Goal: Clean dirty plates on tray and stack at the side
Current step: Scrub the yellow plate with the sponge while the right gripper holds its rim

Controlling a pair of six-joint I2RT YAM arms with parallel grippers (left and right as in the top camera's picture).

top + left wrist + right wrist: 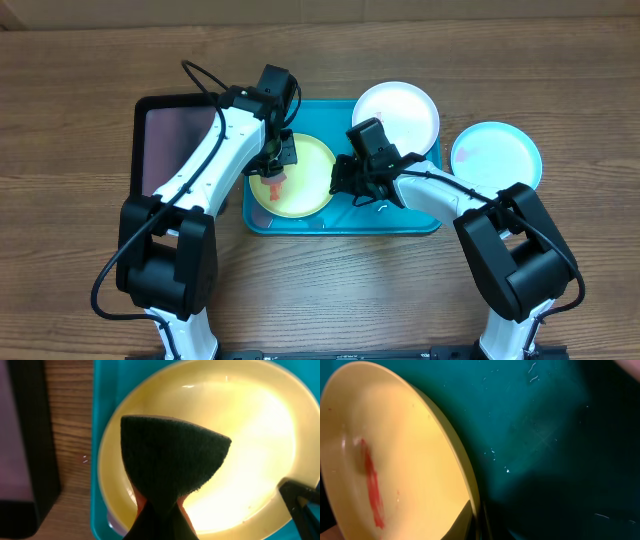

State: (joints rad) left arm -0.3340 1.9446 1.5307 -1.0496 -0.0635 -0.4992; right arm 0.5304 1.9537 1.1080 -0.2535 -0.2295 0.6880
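The yellow plate (310, 178) lies in the left part of the tray (400, 222). The right claw (340, 182) is clamped on its right rim. The left claw (278, 165) pinches a dark sponge (170, 455) over the plate. The white plate (400, 115) and blue plate (497, 155) sit farther right.

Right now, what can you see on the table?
yellow-green plate: one, yellow-green with a red smear, in the tray
white plate: one, white, at the tray's far right corner
light blue plate: one, light blue, on the table right of the tray
tray: one, turquoise, middle of the table
black tray: one, black, left of the turquoise one
sponge: one, dark, over the yellow-green plate
left gripper: one, black, shut on the sponge
right gripper: one, black, shut on the yellow-green plate's rim
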